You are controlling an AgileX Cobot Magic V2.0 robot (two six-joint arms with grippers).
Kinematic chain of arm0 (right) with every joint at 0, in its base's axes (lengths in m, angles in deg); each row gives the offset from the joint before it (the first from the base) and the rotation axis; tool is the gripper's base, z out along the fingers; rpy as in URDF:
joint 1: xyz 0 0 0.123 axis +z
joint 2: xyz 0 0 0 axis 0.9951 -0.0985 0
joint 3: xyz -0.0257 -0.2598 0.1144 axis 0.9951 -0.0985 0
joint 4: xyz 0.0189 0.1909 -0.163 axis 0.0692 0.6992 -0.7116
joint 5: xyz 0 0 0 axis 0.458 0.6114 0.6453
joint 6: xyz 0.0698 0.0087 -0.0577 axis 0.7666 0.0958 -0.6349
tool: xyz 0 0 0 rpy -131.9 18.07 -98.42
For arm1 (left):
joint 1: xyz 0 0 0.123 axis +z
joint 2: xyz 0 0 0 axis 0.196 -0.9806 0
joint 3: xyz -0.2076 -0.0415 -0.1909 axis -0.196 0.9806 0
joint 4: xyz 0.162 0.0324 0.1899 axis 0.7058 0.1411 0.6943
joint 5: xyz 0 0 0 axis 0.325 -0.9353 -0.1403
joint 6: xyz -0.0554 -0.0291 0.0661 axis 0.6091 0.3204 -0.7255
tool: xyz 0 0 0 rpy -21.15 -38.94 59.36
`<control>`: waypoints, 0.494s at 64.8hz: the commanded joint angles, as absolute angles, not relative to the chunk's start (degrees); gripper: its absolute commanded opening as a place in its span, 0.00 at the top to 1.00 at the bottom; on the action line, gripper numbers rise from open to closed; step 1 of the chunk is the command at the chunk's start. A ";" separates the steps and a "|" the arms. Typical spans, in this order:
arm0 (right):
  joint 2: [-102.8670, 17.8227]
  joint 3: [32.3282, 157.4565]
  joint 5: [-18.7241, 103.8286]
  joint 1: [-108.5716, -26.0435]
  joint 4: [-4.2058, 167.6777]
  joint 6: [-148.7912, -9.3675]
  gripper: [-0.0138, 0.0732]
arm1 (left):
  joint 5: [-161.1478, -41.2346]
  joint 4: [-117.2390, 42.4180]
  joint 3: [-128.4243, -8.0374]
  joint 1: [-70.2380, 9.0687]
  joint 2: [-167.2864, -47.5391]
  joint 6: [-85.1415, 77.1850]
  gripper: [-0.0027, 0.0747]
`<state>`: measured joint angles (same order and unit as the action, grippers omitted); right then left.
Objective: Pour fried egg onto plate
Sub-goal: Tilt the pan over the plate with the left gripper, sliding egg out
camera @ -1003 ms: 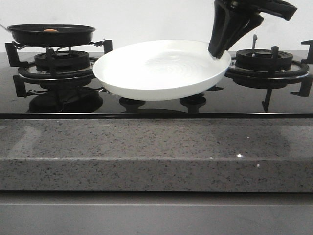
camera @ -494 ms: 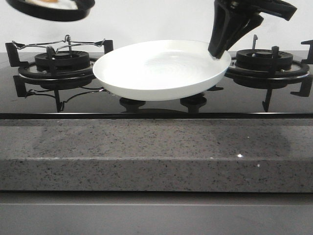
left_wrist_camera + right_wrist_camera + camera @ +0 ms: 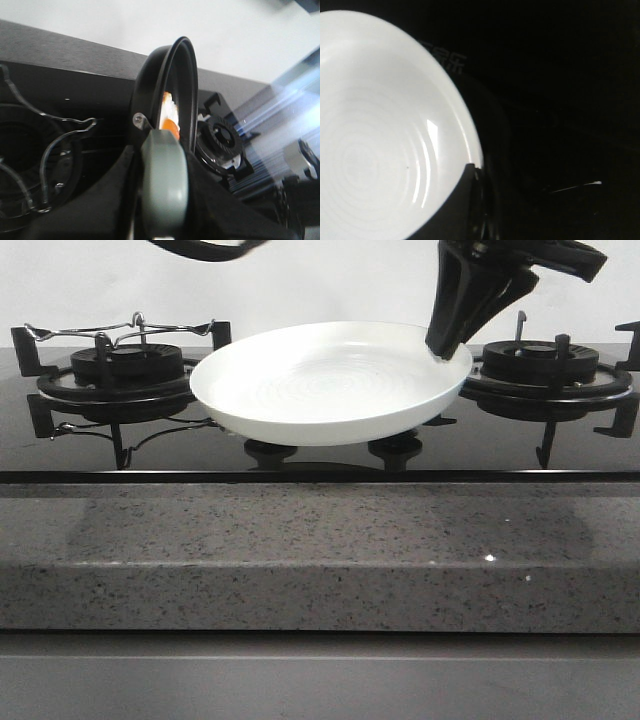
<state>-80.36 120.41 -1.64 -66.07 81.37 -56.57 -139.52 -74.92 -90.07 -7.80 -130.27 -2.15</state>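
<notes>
Fried egg point(image 3: 170, 116) shows only in the left wrist view, as a sliver of white and orange lying against the inside of the black frying pan point(image 3: 165, 85), which is tipped steeply on edge. The pan's grey handle point(image 3: 162, 180) runs back into the left hand point(image 3: 150, 220); the fingers themselves are hidden under the handle and dark housing, so I cannot tell how tightly they close, though the pan hangs from that hand. In the front view only the pan's dark underside point(image 3: 205, 248) shows, cut by the top edge of the picture, high above the left burner point(image 3: 125, 365) and its bare wire pot stand.

The plate point(image 3: 330, 380) is held in the air over the middle of the black glass hob point(image 3: 300, 462), tilted slightly, between the left and right burner point(image 3: 540, 365). The right hand point(image 3: 447, 340) is clenched on the plate's far right rim. The plate is glossy white with faint concentric rings. A speckled grey stone surface point(image 3: 320, 550) runs along the front edge below the hob.
</notes>
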 commanded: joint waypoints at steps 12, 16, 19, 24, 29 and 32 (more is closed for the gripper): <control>-77.80 121.69 0.50 -66.20 82.48 -57.02 0.91 | -127.38 -68.64 -91.87 -20.13 -125.60 -9.69 0.99; -77.80 121.69 0.50 -66.20 82.48 -57.02 0.91 | -124.57 -65.23 -91.87 -23.50 -125.17 -12.42 0.99; -77.80 121.69 0.50 -66.20 82.48 -57.02 0.91 | -122.25 -63.36 -91.87 -25.38 -124.81 -13.61 0.99; -77.80 121.69 0.50 -66.20 82.48 -57.02 0.91 | -119.23 -59.80 -91.87 -28.38 -124.23 -14.89 0.99; -77.80 121.69 0.50 -66.20 82.48 -57.02 0.91 | -117.48 -56.96 -91.87 -30.87 -123.57 -15.62 0.99; -77.80 121.69 0.50 -66.20 82.48 -57.02 0.91 | -116.73 -55.53 -91.87 -31.98 -123.25 -16.28 0.99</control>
<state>-80.36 120.41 -1.64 -66.07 81.37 -56.57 -123.47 -55.35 -89.96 -29.67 -126.36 -15.05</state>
